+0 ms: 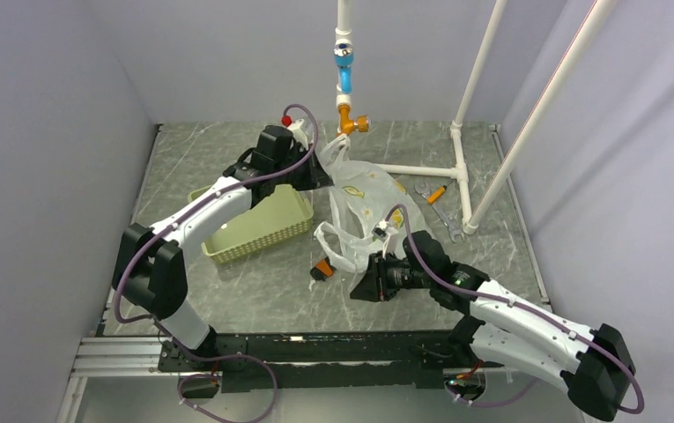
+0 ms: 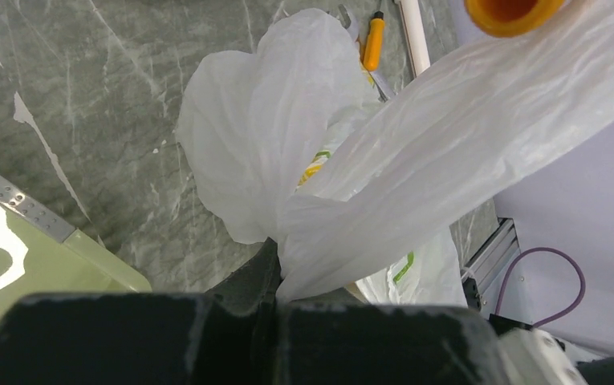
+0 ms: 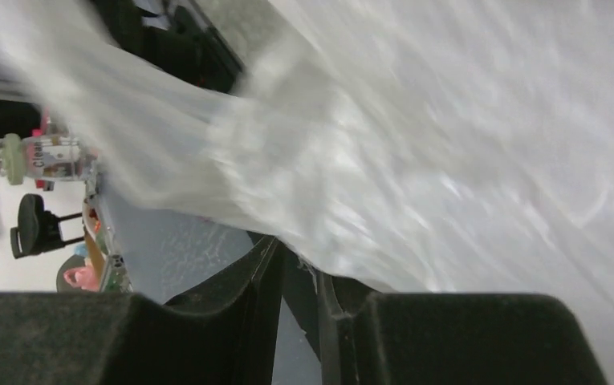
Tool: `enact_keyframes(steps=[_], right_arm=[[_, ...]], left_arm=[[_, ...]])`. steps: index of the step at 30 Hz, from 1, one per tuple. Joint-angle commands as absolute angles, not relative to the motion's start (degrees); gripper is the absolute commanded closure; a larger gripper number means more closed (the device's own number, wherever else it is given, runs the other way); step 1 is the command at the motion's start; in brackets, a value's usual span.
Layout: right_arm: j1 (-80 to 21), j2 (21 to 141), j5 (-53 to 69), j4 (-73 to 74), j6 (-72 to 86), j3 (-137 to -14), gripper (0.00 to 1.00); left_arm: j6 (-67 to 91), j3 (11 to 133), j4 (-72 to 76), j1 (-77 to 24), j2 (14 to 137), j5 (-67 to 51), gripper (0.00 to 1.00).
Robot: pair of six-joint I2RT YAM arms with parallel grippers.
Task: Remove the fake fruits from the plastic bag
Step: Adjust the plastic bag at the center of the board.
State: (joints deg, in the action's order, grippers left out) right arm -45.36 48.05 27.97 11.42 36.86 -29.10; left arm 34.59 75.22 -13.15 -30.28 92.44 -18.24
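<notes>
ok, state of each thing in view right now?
bag, held by left gripper
left gripper, shut on bag
right gripper, part open, empty
basket, upright on table
brush, lying on table beside bag

Left gripper (image 2: 275, 269) jaws clamped, right gripper (image 3: 295, 269) jaws part open

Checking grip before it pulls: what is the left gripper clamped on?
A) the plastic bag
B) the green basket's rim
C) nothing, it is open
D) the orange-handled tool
A: in the left wrist view the left gripper is shut on the plastic bag.
</notes>
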Motion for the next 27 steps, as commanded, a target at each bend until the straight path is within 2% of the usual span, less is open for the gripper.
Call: enact_keyframes(steps=[1,3,4,8,13,16,19,23,27], right_arm=[[-46.7,47.3,20.9,10.8,40.0,-26.9,0.75],[-46.6,45.2,16.1,16.8,37.1,-30.4,0.73],[-46.6,44.1,13.7,19.8,35.6,-32.5,0.72],[-46.6,41.0,6.8,27.5,31.1,-39.8,0.69],[-46.5,41.5,3.4,30.2,28.2,-46.6,0.62],[-46.4,43.2,3.1,27.8,28.8,-49.5,0.46],[-46.3,46.5,4.3,23.6,28.5,-51.0,0.24],[-45.6,54.0,6.0,20.2,25.9,-53.7,0.02],[-42.4,61.3,15.5,14.1,24.3,-55.4,0.01]], left_arm=[[34.2,74.2,-9.9,-29.0,91.6,-23.1,1.00],[34.3,72.2,-8.9,-28.9,90.3,-24.4,1.00],[34.3,71.0,-8.7,-28.9,89.3,-24.5,0.95],[33.4,67.3,-8.9,-29.0,85.0,-24.4,0.62],[31.0,65.0,-12.1,-28.9,79.0,-26.3,0.32],[30.1,62.2,-14.3,-29.0,74.2,-25.2,0.24],[30.3,59.2,-15.8,-29.0,69.5,-24.7,0.18],[32.4,54.4,-15.7,-29.0,63.0,-25.6,0.16],[35.0,47.9,-16.1,-29.0,56.3,-25.4,0.16]])
